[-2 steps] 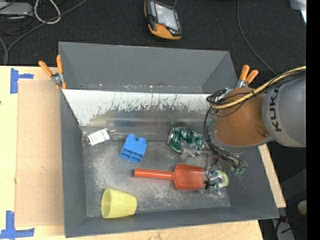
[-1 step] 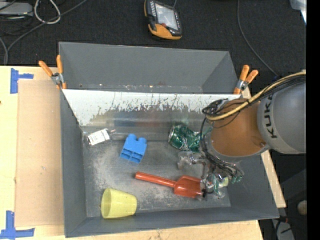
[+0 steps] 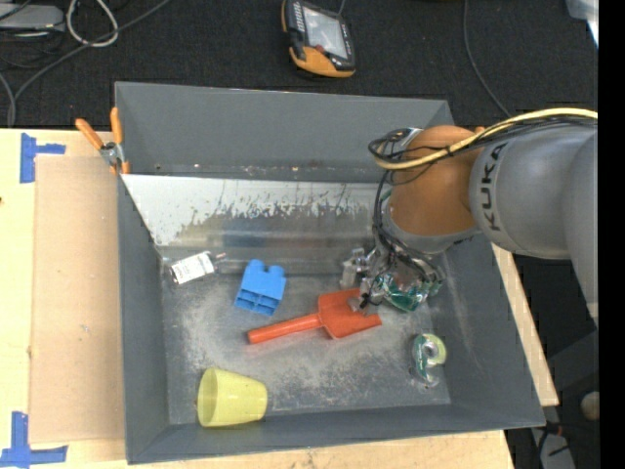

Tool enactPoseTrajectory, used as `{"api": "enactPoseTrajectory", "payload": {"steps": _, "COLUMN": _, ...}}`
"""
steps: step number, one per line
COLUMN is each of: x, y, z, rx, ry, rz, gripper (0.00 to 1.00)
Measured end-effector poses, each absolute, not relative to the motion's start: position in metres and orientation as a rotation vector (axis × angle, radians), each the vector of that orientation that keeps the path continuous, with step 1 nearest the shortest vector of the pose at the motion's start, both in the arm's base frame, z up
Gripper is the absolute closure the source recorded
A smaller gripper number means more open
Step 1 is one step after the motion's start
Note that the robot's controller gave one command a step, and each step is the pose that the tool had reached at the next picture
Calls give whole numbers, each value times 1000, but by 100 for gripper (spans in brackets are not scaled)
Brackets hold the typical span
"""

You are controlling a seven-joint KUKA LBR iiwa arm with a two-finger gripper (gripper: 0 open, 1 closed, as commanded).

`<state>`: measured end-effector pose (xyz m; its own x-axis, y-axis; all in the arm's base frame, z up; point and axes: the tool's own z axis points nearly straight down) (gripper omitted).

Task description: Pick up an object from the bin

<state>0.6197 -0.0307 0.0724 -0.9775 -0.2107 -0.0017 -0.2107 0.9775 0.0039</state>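
My gripper [image 3: 369, 286] hangs under the orange wrist cover at the right of the bin floor, its tips just above the blade end of an orange-red toy shovel [image 3: 317, 323]. The shovel lies flat with its handle pointing left. A green and clear crumpled item [image 3: 408, 292] sits right beside the gripper on its right side, partly hidden by it. Nothing shows between the fingers.
A blue toy block [image 3: 260, 287] lies just behind the shovel's handle. A yellow cup [image 3: 231, 398] lies on its side at the front left. A small white tag [image 3: 191, 268] rests by the left wall. A green-white loop-shaped item [image 3: 427, 355] lies at the front right.
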Motion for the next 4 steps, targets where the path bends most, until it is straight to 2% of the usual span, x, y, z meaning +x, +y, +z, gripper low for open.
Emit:
{"api": "enactPoseTrajectory", "payload": {"steps": 1, "x": 620, "y": -31, "z": 72, "rx": -332, "ry": 3123, "rz": 6, "gripper": 100}}
{"api": "enactPoseTrajectory", "payload": {"steps": 2, "x": 613, "y": -32, "z": 137, "rx": -322, "ry": 3120, "rz": 7, "gripper": 100}}
{"api": "enactPoseTrajectory", "payload": {"steps": 3, "x": 609, "y": -46, "z": 99, "rx": -304, "ry": 3137, "rz": 12, "gripper": 100}}
{"api": "enactPoseTrajectory", "payload": {"steps": 4, "x": 608, "y": -25, "z": 69, "rx": -572, "ry": 3089, "rz": 12, "gripper": 100}}
